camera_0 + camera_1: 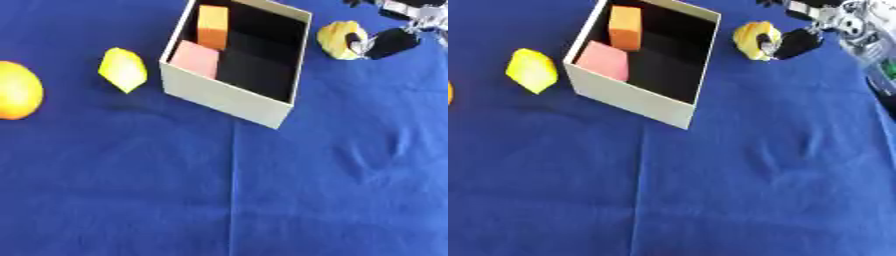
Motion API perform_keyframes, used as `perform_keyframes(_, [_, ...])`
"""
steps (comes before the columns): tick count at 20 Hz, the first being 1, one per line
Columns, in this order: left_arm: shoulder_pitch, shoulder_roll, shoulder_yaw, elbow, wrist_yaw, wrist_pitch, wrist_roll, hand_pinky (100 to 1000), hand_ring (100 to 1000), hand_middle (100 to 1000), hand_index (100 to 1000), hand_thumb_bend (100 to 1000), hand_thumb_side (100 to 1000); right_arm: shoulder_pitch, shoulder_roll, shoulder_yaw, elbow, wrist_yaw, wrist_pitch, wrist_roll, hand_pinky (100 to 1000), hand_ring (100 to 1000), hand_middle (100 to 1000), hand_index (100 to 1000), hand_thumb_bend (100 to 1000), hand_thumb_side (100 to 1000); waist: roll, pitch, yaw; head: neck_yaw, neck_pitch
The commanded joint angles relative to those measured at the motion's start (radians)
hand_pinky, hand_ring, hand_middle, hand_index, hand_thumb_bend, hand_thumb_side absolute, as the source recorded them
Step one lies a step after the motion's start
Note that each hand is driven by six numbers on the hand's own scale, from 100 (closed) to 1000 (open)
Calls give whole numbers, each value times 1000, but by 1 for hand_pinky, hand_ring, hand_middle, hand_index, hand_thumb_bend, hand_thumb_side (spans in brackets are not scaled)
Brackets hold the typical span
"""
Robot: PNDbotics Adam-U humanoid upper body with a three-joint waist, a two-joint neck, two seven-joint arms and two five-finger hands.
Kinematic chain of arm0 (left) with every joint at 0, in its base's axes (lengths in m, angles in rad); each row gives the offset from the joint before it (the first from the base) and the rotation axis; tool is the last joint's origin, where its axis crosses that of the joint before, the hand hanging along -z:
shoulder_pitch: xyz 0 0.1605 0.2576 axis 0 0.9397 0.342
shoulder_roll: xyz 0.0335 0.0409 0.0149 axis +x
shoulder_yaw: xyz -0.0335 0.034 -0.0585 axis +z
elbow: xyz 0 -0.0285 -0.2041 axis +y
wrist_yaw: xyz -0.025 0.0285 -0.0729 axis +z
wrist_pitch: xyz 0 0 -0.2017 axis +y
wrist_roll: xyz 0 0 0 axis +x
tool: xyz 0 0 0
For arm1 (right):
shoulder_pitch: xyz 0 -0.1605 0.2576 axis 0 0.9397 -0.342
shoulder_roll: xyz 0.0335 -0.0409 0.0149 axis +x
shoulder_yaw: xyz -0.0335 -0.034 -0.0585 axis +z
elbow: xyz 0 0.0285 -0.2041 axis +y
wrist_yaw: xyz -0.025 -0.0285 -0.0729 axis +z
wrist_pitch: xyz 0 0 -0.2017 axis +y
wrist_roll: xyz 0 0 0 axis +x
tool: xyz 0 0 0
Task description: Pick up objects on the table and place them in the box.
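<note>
On the blue counter (262,200), an orange ball (17,90) lies at the far left edge, then a yellow block (122,69) just left of the box (227,97), which already holds a pink block (196,58) and an orange block (213,26). Right of the box, apart from its wall, sits a yellow lump (754,40). The right robot hand (796,42) is at its right side, one dark finger against it, not yet gripping. The box lies leftward from there. No left robot hand shows.

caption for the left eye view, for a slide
Right hand reaches for a yellow object beside the open white box.
</note>
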State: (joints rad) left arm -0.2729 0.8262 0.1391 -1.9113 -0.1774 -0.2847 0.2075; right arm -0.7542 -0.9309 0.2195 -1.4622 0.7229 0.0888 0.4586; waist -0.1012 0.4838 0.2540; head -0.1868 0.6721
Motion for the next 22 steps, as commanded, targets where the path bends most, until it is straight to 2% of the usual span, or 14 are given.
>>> perform_keyframes(1, [-6, 21, 8, -9, 3, 0, -4, 859, 787, 775, 877, 100, 367, -16, -21, -8, 4, 29, -4, 8, 965, 1000, 883, 978, 111, 460, 5, -17, 1, -2, -13])
perform_keyframes(6, [-5, 18, 9, -7, 3, 2, -6, 860, 787, 775, 877, 100, 374, -15, -21, -1, -12, 28, -22, 38, 963, 1000, 859, 963, 104, 480, 4, -10, 1, -1, -8])
perform_keyframes(7, [-6, 17, 9, -7, 4, 2, -7, 860, 787, 775, 877, 100, 375, -16, -20, 1, -14, 31, -24, 45, 962, 999, 855, 960, 141, 488, 3, -9, 1, -1, -8])
perform_keyframes(10, [-8, 17, 8, -8, 5, 1, -7, 859, 786, 775, 877, 100, 375, -20, -16, 4, -13, 40, -29, 60, 959, 993, 830, 947, 162, 491, 2, -6, 4, -2, -7])
perform_keyframes(12, [-9, 16, 9, -8, 7, 0, -7, 859, 786, 775, 877, 100, 378, -22, -13, 7, -10, 45, -32, 66, 949, 981, 785, 920, 186, 506, 0, -4, 6, -2, -8])
perform_keyframes(16, [-10, 14, 9, -8, 7, 0, -8, 859, 786, 775, 877, 100, 379, -31, -3, 16, -6, 58, -29, 48, 893, 899, 599, 771, 240, 519, 0, -3, 9, -3, -5])
perform_keyframes(19, [-10, 13, 9, -10, 8, -2, -8, 859, 787, 776, 877, 100, 381, -37, 4, 23, -7, 64, -22, 6, 838, 820, 497, 662, 112, 520, -1, -5, 11, -3, -3])
perform_keyframes(22, [-10, 11, 8, -11, 9, -2, -10, 860, 787, 776, 876, 100, 381, -41, 12, 32, -13, 46, -16, -54, 813, 767, 460, 616, 100, 437, -1, -10, 12, -3, -2])
